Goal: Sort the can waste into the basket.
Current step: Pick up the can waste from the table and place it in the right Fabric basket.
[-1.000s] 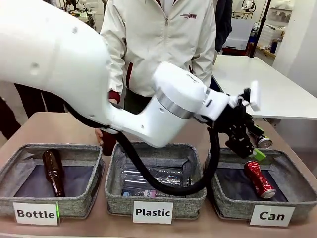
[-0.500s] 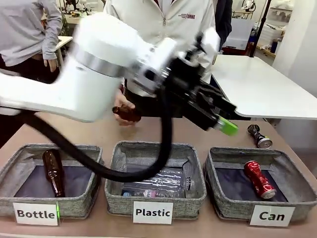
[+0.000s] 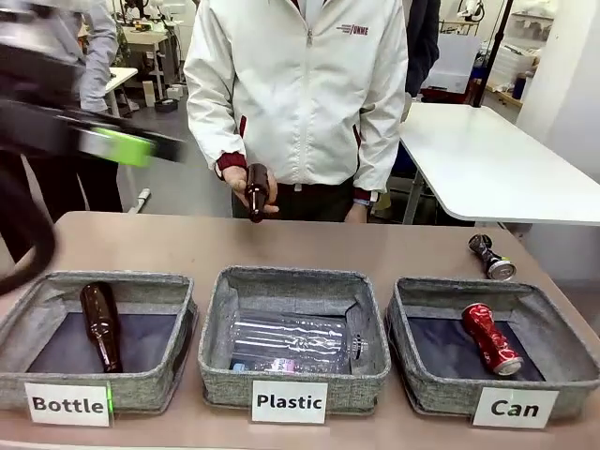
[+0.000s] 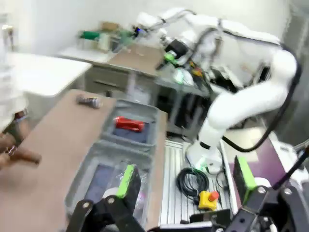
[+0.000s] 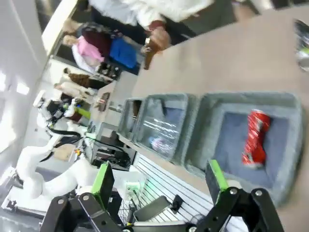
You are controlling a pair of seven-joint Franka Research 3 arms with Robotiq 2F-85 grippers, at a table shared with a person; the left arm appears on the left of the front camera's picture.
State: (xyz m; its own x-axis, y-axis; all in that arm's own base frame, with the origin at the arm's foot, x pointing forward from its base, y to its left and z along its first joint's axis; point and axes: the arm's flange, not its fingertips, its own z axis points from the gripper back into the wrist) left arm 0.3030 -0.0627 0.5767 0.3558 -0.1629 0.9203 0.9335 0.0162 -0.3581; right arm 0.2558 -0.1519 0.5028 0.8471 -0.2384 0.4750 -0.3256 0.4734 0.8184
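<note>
Here's the Can basket [image 3: 441, 392], rightmost of three, and that's our anchor. The red can [image 3: 490, 338] lies on its side inside it, slanted across the dark lining, so that one counts as sorted. The dark can [image 3: 491, 258] lies on the bare table [image 3: 309, 246] just beyond the Can basket's far right corner, outside the rim, so that's the piece left to collect, I'd say. The left gripper [image 4: 186, 178] hangs high, well away to the Can basket's left, fingers spread wide with nothing between them, and the front view catches it as a blur. The right gripper [image 5: 159, 178] looks down on the Can basket from above and off to one side, its pincer likewise spread and empty, which suits an arm between picks. Across the table, well off to the Can basket's left, the person's hand [image 3: 234, 180] holds a brown bottle [image 3: 256, 202] over the far edge. It's probably about to be set down for sorting, but it's glass, so not one for the Can basket.
</note>
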